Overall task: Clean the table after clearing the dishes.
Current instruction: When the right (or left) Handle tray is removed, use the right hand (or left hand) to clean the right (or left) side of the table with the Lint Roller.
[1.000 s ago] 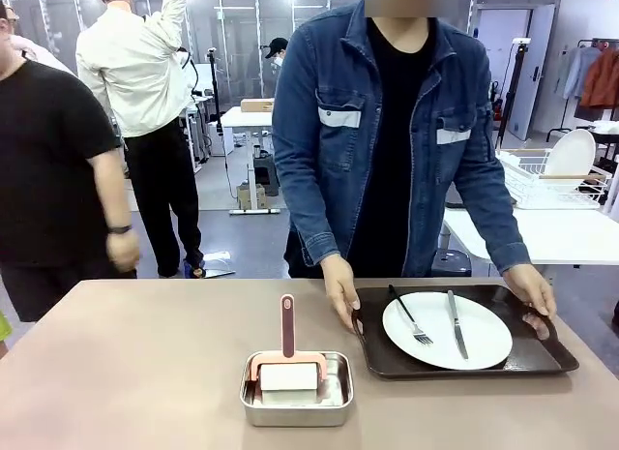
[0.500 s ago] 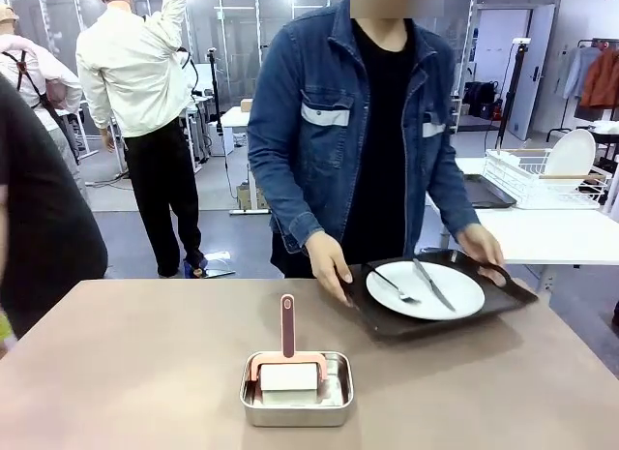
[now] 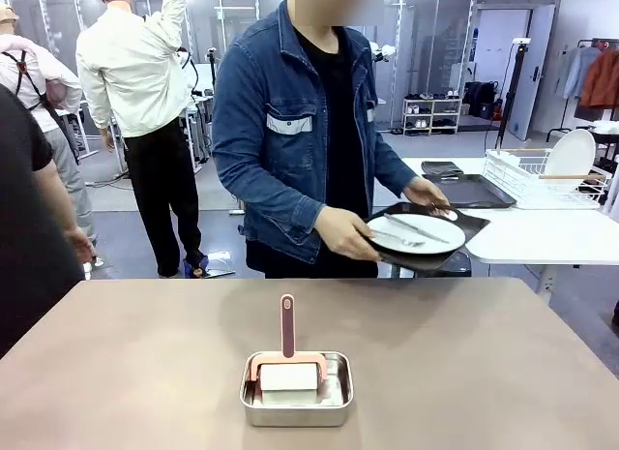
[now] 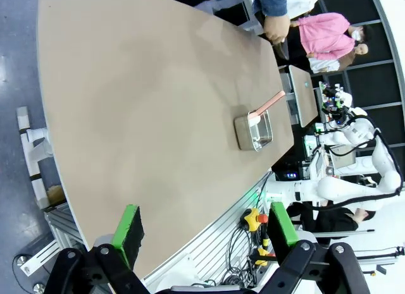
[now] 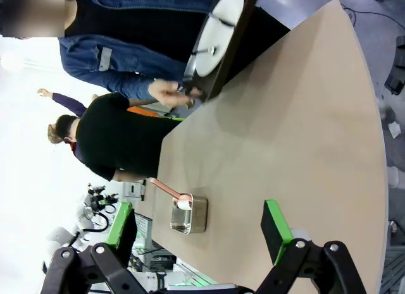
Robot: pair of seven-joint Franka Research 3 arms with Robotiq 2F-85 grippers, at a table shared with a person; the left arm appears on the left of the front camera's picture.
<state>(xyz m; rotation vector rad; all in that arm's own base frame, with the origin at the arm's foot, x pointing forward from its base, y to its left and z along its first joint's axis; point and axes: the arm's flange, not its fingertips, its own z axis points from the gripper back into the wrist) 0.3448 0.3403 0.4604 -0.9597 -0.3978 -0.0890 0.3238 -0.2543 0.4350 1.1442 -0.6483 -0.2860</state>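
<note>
Closest to me, the left gripper (image 4: 204, 234) hangs over the near edge of the counter (image 3: 145, 373), its two green-padded fingers spread wide with nothing between them. The right gripper (image 5: 199, 234) hangs the same way at the other side, jaws apart and empty. Both are well apart from everything on the taupe top.

Toward the middle of the counter sits one shiny steel pan (image 3: 297, 392). One brush (image 3: 287, 329) with a white block and a pink handle rests in it, and the handle points toward the far side.

Beyond the far edge a person (image 3: 290, 150) in a denim jacket holds one dark tray (image 3: 455, 239) off the counter, one hand (image 3: 346, 235) at each end. It carries one white plate (image 3: 416, 233), with one fork (image 3: 392, 239) and one knife (image 3: 418, 227) lying on it. That puts the dishes far from both grippers.

Farther back, a second dark tray (image 3: 474, 191) lies on a white counter (image 3: 542, 237), beside a white dish rack (image 3: 542, 174) that holds one plate.
</note>
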